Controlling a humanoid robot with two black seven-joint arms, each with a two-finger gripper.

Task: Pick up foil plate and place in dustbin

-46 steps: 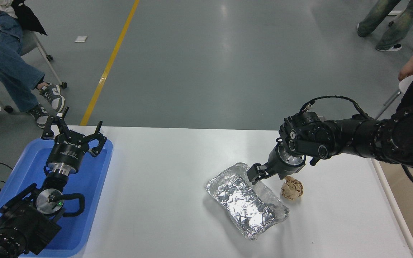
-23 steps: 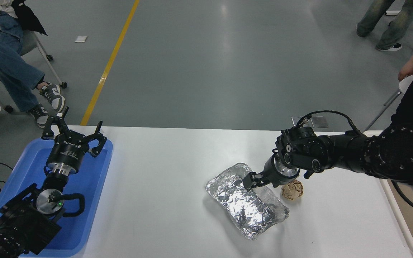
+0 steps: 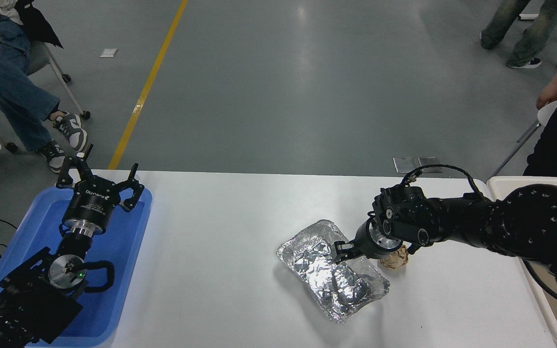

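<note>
The foil plate (image 3: 329,275), a crinkled silver tray, lies on the white table right of centre. My right gripper (image 3: 340,251) is low over the plate's far right rim, at or just above the foil; the wrist hides how it stands. The right arm reaches in from the right edge. The dustbin (image 3: 503,182), beige with a thick rim, stands off the table's right end, mostly behind the arm. My left gripper (image 3: 99,180) is parked open over the blue tray at the lower left.
A small crumpled brown paper ball (image 3: 395,261) sits just right of the plate, partly under my right wrist. The blue tray (image 3: 114,270) fills the table's left end. People sit and stand beyond the far edge, one arm near the bin at the upper right.
My right arm has lowered and moved toward me, bringing the gripper from above the plate's far rim down onto it. The plate, the paper ball and the left arm have not moved.
</note>
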